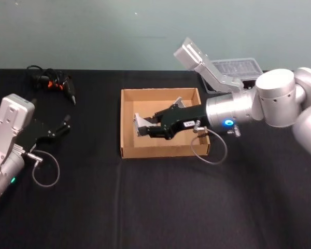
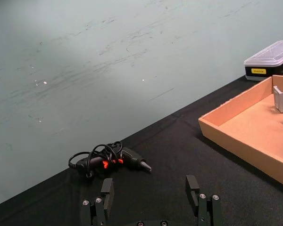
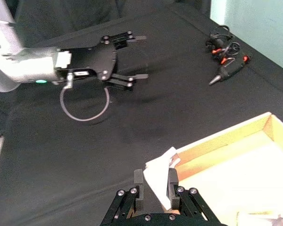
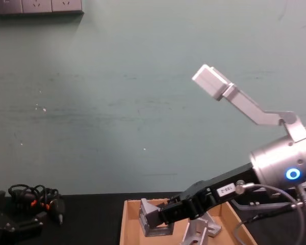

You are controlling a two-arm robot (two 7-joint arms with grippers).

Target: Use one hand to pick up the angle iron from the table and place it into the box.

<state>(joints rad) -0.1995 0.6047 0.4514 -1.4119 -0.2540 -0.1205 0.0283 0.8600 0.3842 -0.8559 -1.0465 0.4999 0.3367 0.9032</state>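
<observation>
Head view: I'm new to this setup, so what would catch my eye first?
The right claw reaches over the cardboard box at table centre, shut on a grey angle iron. At the left edge the left claw rests open over the black table.

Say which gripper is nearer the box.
Right. The right gripper is over the box, shut on an angle iron. The left gripper sits open over the table, well left of the box.
</observation>
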